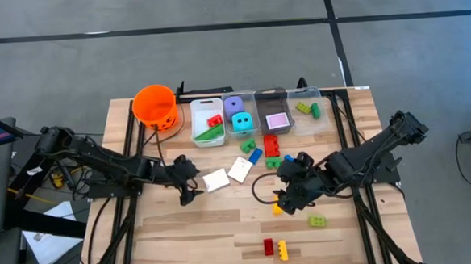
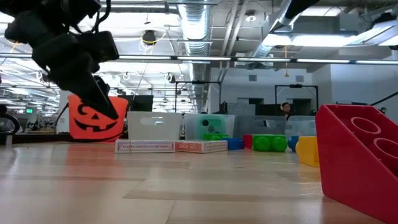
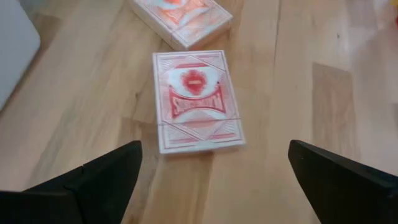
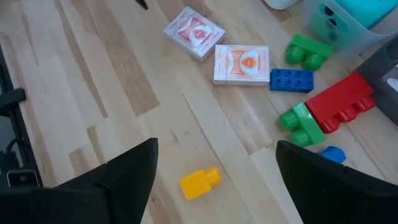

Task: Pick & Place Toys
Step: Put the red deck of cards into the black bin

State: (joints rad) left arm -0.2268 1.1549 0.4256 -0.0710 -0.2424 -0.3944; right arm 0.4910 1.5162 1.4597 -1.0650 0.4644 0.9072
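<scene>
Two red-and-white card boxes lie flat on the wooden table, one just ahead of my left gripper and the other beyond it. My left gripper is open, tipped down over the table, and touches nothing. My right gripper is open and hovers above a small yellow brick that lies on the table between its fingers. Ahead of the right gripper lie blue, green and red bricks.
An orange bucket and a row of clear bins with bricks and dice stand at the far edge. A green brick, a red one and a yellow one lie toward the near edge.
</scene>
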